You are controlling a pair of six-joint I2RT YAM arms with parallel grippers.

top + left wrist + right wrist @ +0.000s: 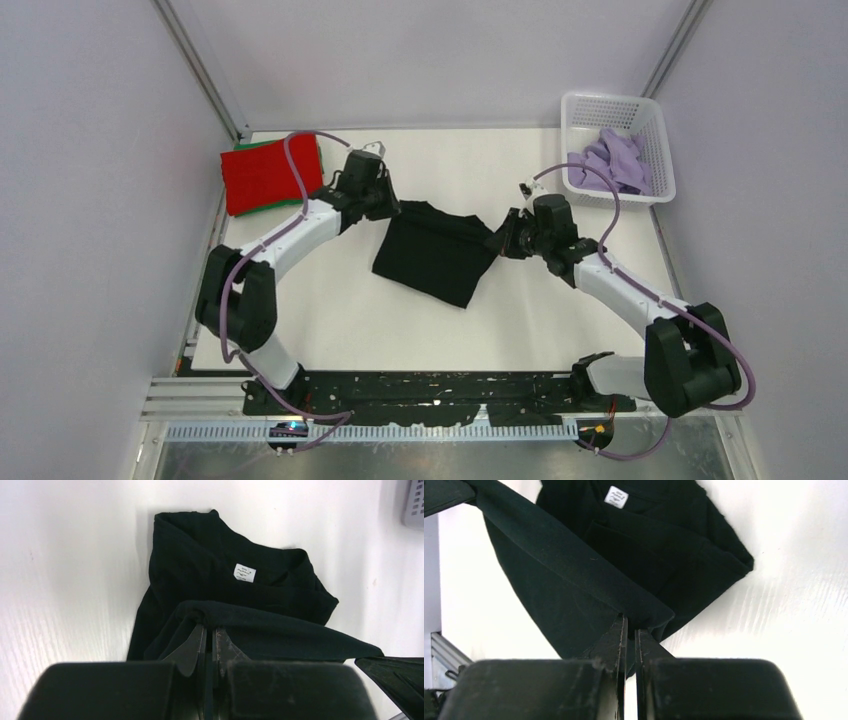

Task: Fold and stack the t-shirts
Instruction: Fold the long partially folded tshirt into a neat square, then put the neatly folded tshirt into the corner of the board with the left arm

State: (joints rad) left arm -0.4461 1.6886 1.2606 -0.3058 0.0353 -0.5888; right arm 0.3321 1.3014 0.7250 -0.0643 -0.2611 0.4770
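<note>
Up close, left gripper (207,630) and right gripper (629,625) are both pinching the black t-shirt (435,255); I'm seeing its held edge running left-right mid-frame, body trailing toward frame bottom.

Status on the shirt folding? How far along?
Done: the red t-shirt lies folded on a green t-shirt at the far left. In hand: the black t-shirt, mid-fold, with the left hand and right hand each shut on a raised edge. Left: finish and stack it, then the crumpled lavender cloth in the white basket.
</note>
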